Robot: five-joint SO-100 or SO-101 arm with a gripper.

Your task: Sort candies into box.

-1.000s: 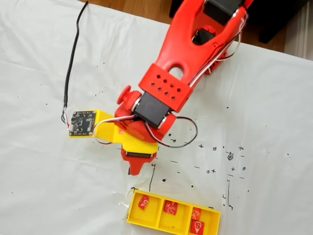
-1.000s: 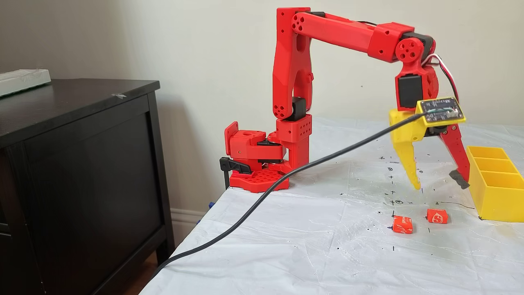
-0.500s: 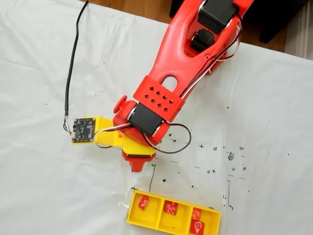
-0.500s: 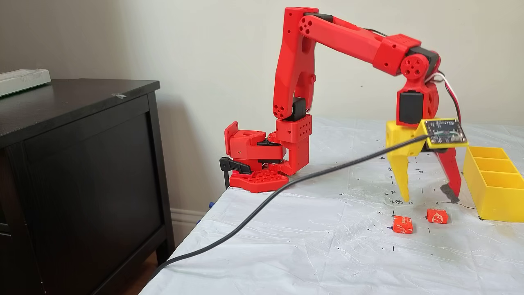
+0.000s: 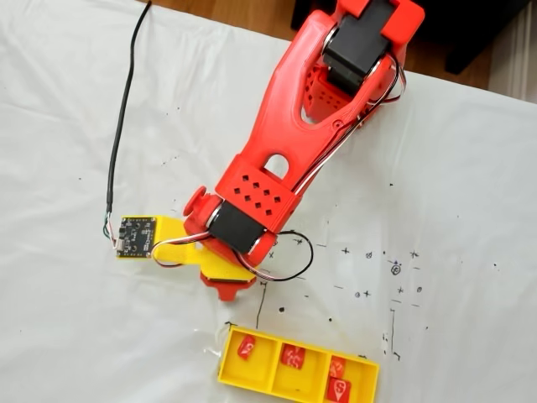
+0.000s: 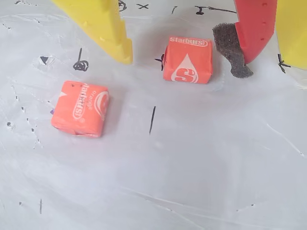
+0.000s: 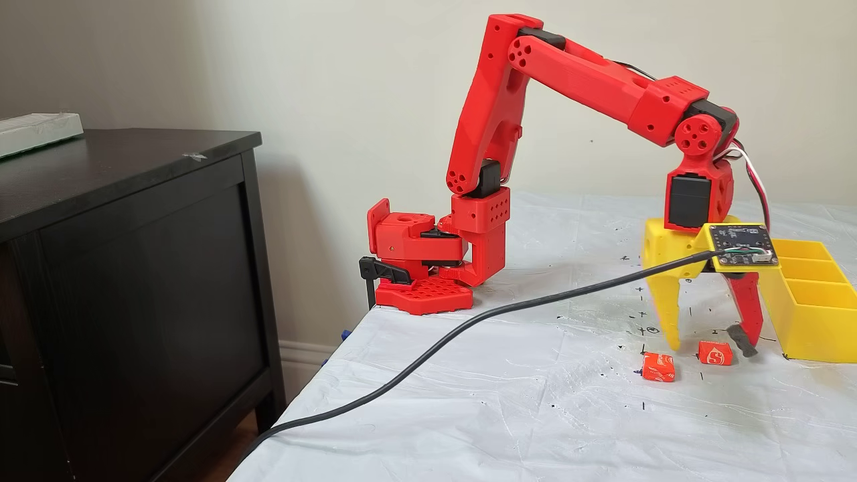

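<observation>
In the wrist view, two orange wrapped candies lie on the white sheet. One candy sits between my yellow finger and my red finger with its grey foam pad; the other candy lies off to the left. My gripper is open, and its tips stand apart from the wrapper on both sides. In a fixed view the gripper hangs low over the right candy, with the other candy to its left. The yellow box stands just right. In the other fixed view the box holds several candies.
A black cable runs from the yellow camera bracket across the sheet and off the table's front-left edge. The red arm base is clamped at the table's back corner. A dark cabinet stands to the left. Pen marks dot the sheet.
The arm has reached forward and lowered. The open gripper has come down from above the sheet until its tips straddle the candy nearest the box. The candies have not moved.
</observation>
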